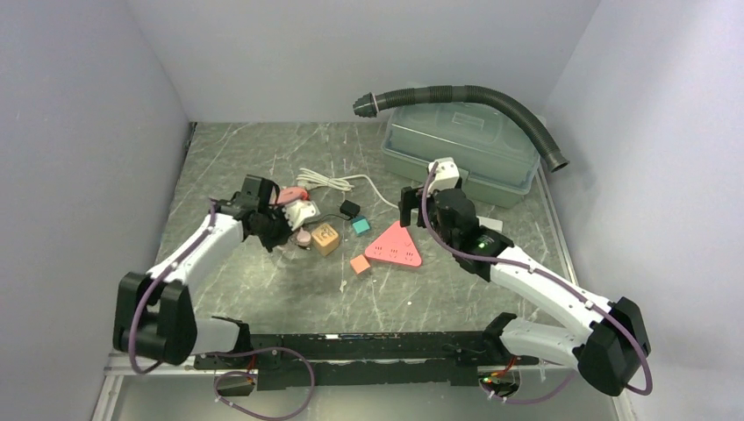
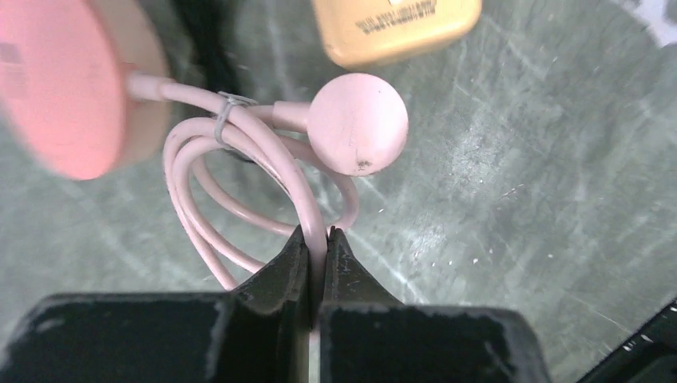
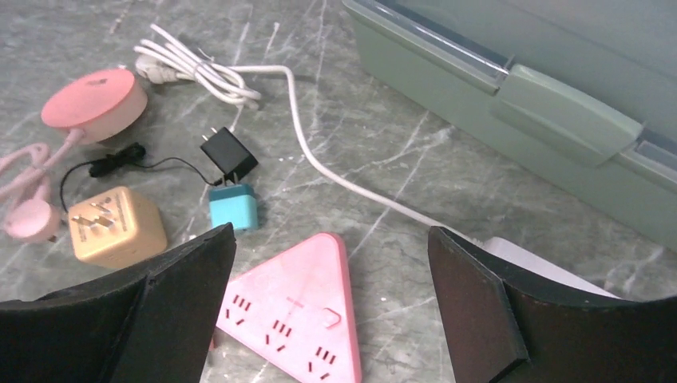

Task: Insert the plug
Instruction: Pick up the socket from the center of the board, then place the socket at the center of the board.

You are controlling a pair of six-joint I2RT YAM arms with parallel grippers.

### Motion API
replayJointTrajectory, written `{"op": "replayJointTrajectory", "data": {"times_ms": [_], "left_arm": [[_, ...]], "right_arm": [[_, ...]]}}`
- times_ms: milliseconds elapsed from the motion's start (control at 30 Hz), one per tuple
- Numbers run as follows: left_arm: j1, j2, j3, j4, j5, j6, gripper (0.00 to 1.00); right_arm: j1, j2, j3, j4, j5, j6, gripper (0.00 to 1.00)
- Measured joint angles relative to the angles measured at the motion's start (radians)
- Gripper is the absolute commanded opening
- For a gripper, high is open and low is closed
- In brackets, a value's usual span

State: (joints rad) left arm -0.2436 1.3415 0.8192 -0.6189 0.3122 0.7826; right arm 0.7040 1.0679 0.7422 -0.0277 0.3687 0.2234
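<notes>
Pinching the pink cable (image 2: 275, 158) at lower centre of the left wrist view, the left claw (image 2: 318, 242) is clamped on one loop just behind the round pink plug (image 2: 357, 124), which lies on the tabletop (image 2: 519, 199). This is probably a cord grip to drag the plug free. The right claw (image 3: 331, 233) stands wide above the pink triangular power strip (image 3: 295, 319), likely moving in for a grasp.

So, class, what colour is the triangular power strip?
The triangular power strip is pink; right wrist view.
</notes>
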Motion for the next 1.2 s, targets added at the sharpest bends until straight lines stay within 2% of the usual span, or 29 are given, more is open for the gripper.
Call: {"op": "replayJointTrajectory", "data": {"times_ms": [300, 533, 700, 900, 1200], "left_arm": [[0.0, -0.199, 0.401, -0.329, 0.057, -0.052, 0.0], [0.0, -0.275, 0.573, -0.511, 0.193, -0.096, 0.0], [0.0, -0.306, 0.65, -0.636, 0.304, -0.064, 0.0], [0.0, -0.351, 0.686, -0.766, 0.398, -0.002, 0.0], [0.0, -0.378, 0.706, -0.888, 0.454, 0.053, 0.0]], "right_arm": [[0.001, 0.072, 0.1, 0.037, -0.135, -0.007, 1.0], [0.015, 0.113, 0.102, 0.119, -0.409, -0.095, 1.0], [0.033, 0.116, 0.097, 0.217, -0.67, -0.183, 1.0], [0.059, 0.181, 0.106, 0.264, -0.89, -0.265, 1.0], [0.177, 0.277, 0.142, 0.298, -1.038, -0.305, 1.0]]}}
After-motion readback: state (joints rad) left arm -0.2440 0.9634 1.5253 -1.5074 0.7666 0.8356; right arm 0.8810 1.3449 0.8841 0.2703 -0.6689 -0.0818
